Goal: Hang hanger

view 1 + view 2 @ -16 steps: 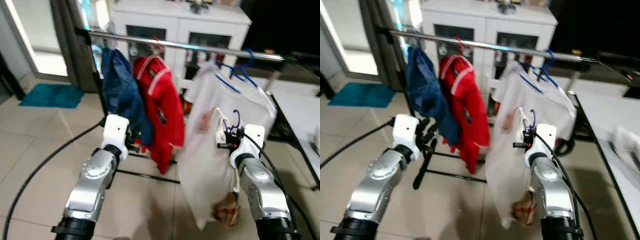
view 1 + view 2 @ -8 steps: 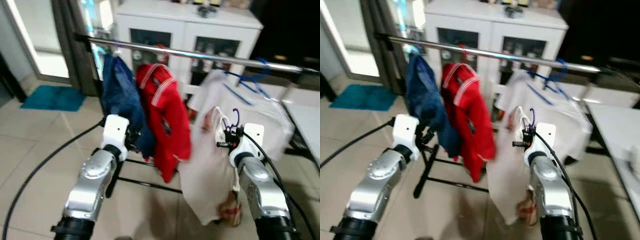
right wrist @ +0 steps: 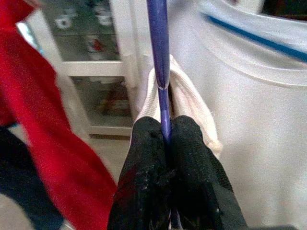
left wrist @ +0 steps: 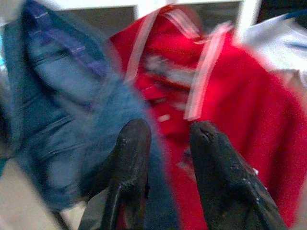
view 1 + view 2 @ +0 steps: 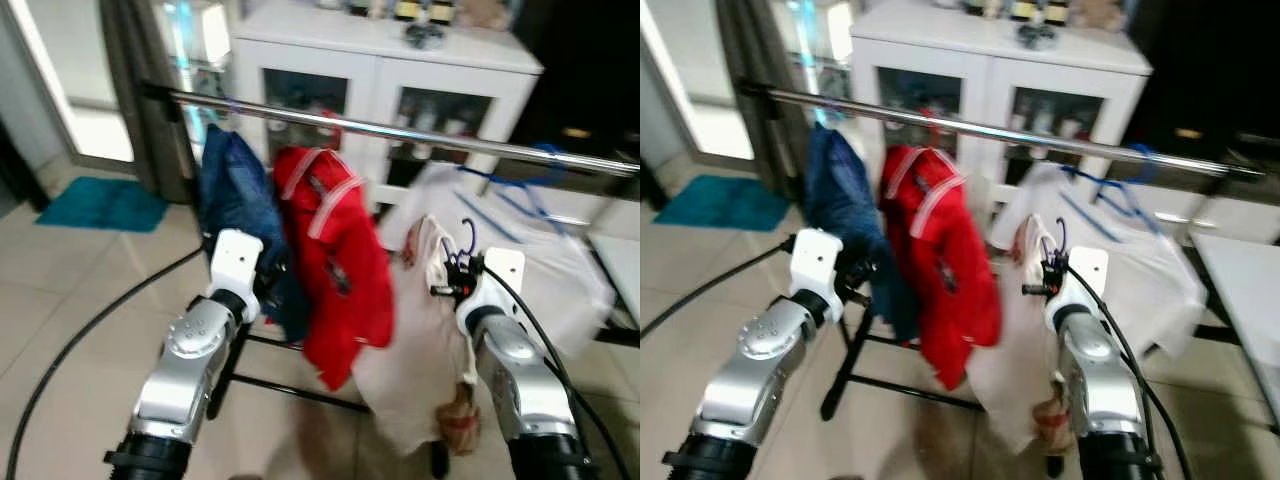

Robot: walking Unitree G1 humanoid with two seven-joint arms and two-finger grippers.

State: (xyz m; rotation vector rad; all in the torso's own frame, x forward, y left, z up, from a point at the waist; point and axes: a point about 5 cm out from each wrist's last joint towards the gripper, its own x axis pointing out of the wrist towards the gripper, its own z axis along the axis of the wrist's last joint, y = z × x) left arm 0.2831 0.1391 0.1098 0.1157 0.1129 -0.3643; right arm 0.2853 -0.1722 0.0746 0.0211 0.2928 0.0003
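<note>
My right gripper [image 5: 452, 287] is shut on the neck of a purple hanger [image 3: 158, 48], whose hook [image 5: 467, 239] points up below the steel rail [image 5: 400, 130]. A white garment [image 5: 418, 345] hangs from that hanger, its collar [image 3: 184, 91] bunched around the neck. On the rail hang a blue denim garment [image 5: 233, 200], a red shirt [image 5: 337, 255] and a white shirt on a blue hanger [image 5: 545, 255]. My left gripper [image 4: 168, 139] is open and holds nothing, close in front of the denim and red clothes.
A white cabinet [image 5: 385, 60] with glass doors stands behind the rack. A teal mat [image 5: 100, 203] lies on the tiled floor at the left. A black cable [image 5: 80, 335] trails over the floor. The rack's black base bar [image 5: 295, 388] runs low. A white table edge [image 5: 1252, 300] is at the right.
The whole picture has shifted, so the camera has moved; the rack looks a little nearer and lower. Both arms keep their pose and the right gripper still grips the hanger.
</note>
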